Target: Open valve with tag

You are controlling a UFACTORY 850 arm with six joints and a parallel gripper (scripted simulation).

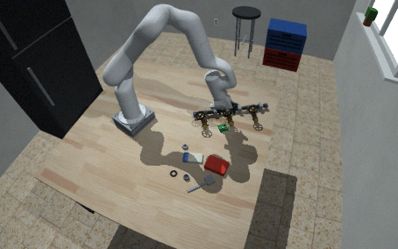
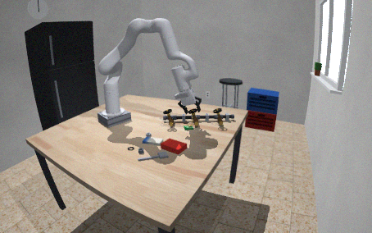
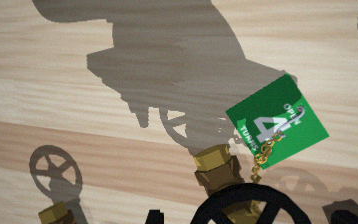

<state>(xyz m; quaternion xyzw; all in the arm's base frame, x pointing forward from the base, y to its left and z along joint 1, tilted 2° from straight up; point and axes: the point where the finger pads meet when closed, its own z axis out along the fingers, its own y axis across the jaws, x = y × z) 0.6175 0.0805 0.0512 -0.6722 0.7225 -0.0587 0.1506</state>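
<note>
A pipe with three brass valves lies at the table's far right side. The middle valve has a green tag chained to it. In the wrist view the tag reads "OPEN 4 TURNS", and the middle valve's black handwheel sits at the bottom edge under the camera. The left valve and right valve carry no tag. My gripper is open, fingers spread on both sides just above the middle handwheel, holding nothing.
Near the table's middle lie a red box, a white and blue block, a black ring, two nuts and a grey tool. The arm's base stands to the left. The table's right edge is close behind the pipe.
</note>
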